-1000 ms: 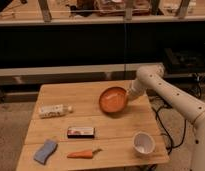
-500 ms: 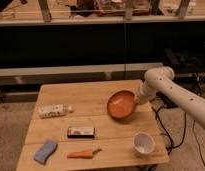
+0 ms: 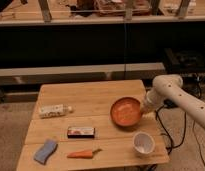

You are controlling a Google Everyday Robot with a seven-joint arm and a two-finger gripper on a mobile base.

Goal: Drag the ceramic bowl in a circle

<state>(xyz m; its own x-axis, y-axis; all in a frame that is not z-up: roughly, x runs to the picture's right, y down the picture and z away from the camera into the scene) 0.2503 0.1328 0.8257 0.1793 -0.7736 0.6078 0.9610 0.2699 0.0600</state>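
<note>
The ceramic bowl (image 3: 126,111), wide, round and orange-red with a darker rim, sits on the right part of the wooden table (image 3: 86,97). Its right rim looks slightly raised. My gripper (image 3: 144,108), at the end of the white arm (image 3: 171,90) coming in from the right, is at the bowl's right rim and shut on it.
A white cup (image 3: 143,143) stands close in front of the bowl near the table's front right corner. A white bottle (image 3: 53,110) lies at the left, a dark box (image 3: 80,132) in the middle, and a blue sponge (image 3: 45,151) and a carrot (image 3: 83,154) along the front edge.
The bowl has moved right and towards the table's front together with the gripper. The arm has swung right. The other objects have not moved.
</note>
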